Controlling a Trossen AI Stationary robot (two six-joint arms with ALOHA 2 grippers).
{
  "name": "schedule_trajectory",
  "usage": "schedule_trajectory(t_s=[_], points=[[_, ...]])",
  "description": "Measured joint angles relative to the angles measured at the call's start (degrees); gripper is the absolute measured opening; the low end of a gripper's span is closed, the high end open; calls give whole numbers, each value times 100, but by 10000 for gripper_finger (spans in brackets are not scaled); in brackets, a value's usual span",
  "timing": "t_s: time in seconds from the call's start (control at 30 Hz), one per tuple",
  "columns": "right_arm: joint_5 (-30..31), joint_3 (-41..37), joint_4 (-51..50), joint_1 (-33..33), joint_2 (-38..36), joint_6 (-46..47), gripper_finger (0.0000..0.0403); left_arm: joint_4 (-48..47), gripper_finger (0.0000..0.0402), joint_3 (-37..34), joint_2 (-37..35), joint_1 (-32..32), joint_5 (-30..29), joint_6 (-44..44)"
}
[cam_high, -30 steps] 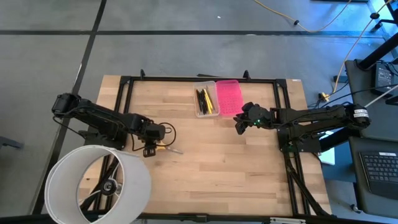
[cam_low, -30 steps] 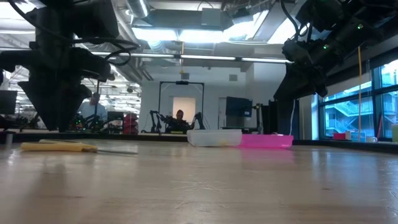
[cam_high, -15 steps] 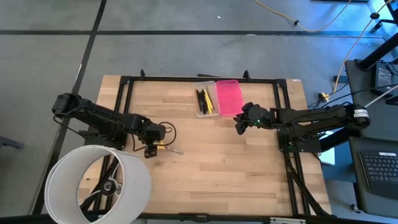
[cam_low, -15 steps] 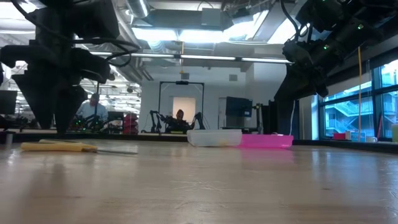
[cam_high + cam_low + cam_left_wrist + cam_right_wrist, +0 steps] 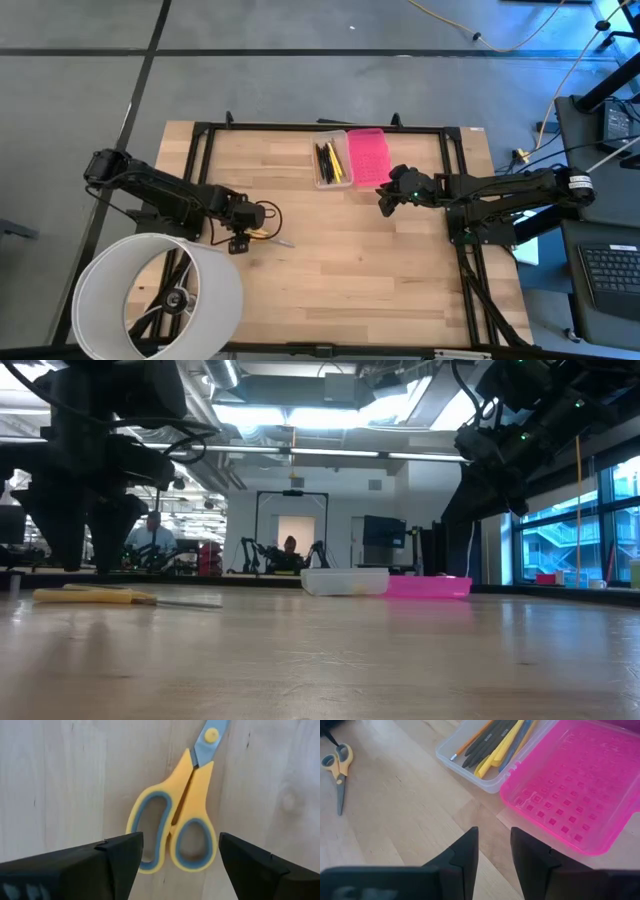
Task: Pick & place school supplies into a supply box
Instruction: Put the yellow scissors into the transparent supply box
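Your yellow-handled scissors (image 5: 175, 832) lie flat on the table (image 5: 350, 270), blade tip cut off in the left wrist view. Since the earlier frame, your left gripper (image 5: 175, 855) has opened wider over the handles, fingers spread. Right gripper (image 5: 492, 852) hovers beside the open supply box (image 5: 540, 775), fingers slightly parted

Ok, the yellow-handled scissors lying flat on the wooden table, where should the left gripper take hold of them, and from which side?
Probably from straight above, across the two closed handle loops. The yellow-handled scissors lie flat and shut, so the loops form their widest part, and the open left gripper already has a finger on either side of them.
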Motion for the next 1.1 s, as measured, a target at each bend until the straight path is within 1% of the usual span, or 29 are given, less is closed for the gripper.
schedule_trajectory(t_s=[0.2,0.4,0.57,0.73,0.83,1.0,1.1], points=[[0,0,-2,2,0,-2,119,34,239,0,58,-145,-239,4],[0,0,-11,2,0,-15,119,36,223,1,353,-228,-191,-38],[0,0,-11,1,0,-11,119,57,213,23,627,-291,-225,200],[0,0,-9,2,-2,-3,119,147,200,28,891,-291,-578,180],[0,0,-12,2,0,1,119,169,191,28,1060,-280,-512,233],[0,0,-13,2,0,7,119,241,172,48,1218,-265,-83,483],[0,0,-12,2,0,6,119,278,157,46,1221,-265,-44,562]])
